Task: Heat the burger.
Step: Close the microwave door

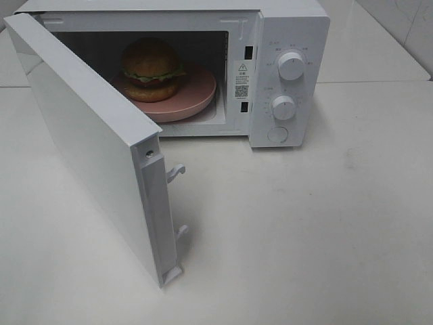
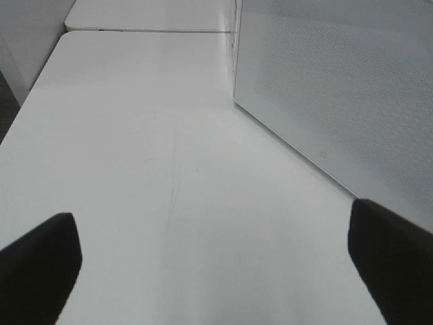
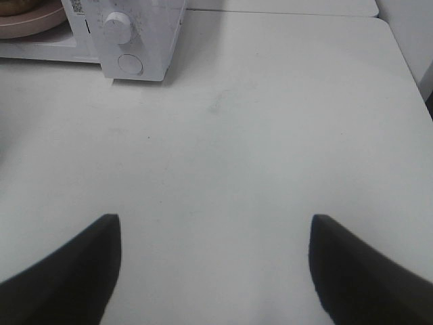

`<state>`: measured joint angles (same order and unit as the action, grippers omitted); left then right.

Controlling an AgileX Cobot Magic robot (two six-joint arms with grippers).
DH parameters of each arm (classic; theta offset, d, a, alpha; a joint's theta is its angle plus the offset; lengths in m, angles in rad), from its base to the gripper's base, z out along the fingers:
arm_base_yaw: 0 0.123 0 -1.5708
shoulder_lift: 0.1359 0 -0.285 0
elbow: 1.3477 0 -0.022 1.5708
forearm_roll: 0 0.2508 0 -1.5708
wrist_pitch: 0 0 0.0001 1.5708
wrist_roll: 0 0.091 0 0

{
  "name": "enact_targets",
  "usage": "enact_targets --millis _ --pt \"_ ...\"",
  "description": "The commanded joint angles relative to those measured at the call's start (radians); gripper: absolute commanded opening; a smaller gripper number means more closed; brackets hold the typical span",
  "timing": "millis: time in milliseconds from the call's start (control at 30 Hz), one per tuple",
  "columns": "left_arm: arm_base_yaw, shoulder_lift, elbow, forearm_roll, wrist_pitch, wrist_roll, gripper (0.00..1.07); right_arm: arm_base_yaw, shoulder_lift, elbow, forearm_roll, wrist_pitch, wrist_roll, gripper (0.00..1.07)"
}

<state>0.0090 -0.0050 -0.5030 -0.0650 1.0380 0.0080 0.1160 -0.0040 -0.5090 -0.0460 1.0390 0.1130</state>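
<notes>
Left hand (image 2: 213,271) and right hand (image 3: 216,264) open, empty; burger (image 1: 151,68) inside microwave (image 1: 298,34), so likely next: push door (image 1: 88,149) shut.

Soft, even light leaves the white table (image 1: 338,223) pale and almost washed out in all three views, with only faint shadows beside the door (image 1: 95,156) towards 4 o'clock. The microwave (image 1: 291,34) cavity is dim, leaving the burger (image 1: 151,68) shaded yet sharp. In the wrist views the left fingers (image 2: 37,271) and right fingers (image 3: 61,277) are black, blurred shapes at 7 and 5 o'clock.
</notes>
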Motion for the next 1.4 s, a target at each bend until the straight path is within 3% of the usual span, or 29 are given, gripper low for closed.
enact_targets --millis 33,367,433,567,633,733,800,833,900,1100,1167,1400 --pt "0.0 0.019 -0.014 -0.012 -0.026 -0.008 0.95 -0.008 -0.026 0.001 0.004 -0.001 -0.009 0.74" --pt "0.0 0.169 -0.025 -0.009 -0.11 -0.008 0.8 -0.008 -0.026 0.001 0.004 -0.001 -0.009 0.74" --pt "0.0 0.239 -0.022 -0.022 -0.211 -0.008 0.65 -0.008 -0.026 0.001 0.004 -0.001 -0.009 0.74" --pt "0.0 0.273 -0.017 -0.023 -0.253 -0.008 0.57 -0.008 -0.026 0.001 0.004 -0.001 -0.009 0.74" --pt "0.0 0.353 -0.015 -0.024 -0.334 -0.008 0.41 -0.008 -0.026 0.001 0.004 -0.001 -0.009 0.74" --pt "0.0 0.367 -0.015 -0.024 -0.356 -0.008 0.36 -0.008 -0.026 0.001 0.004 -0.001 -0.009 0.74" --pt "0.0 0.441 -0.015 -0.051 -0.441 -0.008 0.11 -0.008 -0.026 0.001 0.004 -0.001 -0.009 0.74" --pt "0.0 0.441 -0.015 -0.051 -0.441 -0.008 0.11 -0.008 -0.026 0.001 0.004 -0.001 -0.009 0.74" --pt "0.0 0.496 -0.014 -0.054 -0.502 -0.008 0.0 -0.008 -0.026 0.001 0.004 -0.001 -0.009 0.74" --pt "0.0 0.563 0.014 -0.056 -0.643 -0.008 0.0 -0.008 -0.026 0.001 0.004 -0.001 -0.009 0.74" --pt "0.0 0.62 0.071 -0.061 -0.824 -0.008 0.0 -0.008 -0.026 0.001 0.004 -0.001 -0.009 0.74" --pt "0.0 0.711 0.189 -0.05 -1.164 -0.008 0.0 -0.008 -0.026 0.001 0.004 -0.001 -0.009 0.74"
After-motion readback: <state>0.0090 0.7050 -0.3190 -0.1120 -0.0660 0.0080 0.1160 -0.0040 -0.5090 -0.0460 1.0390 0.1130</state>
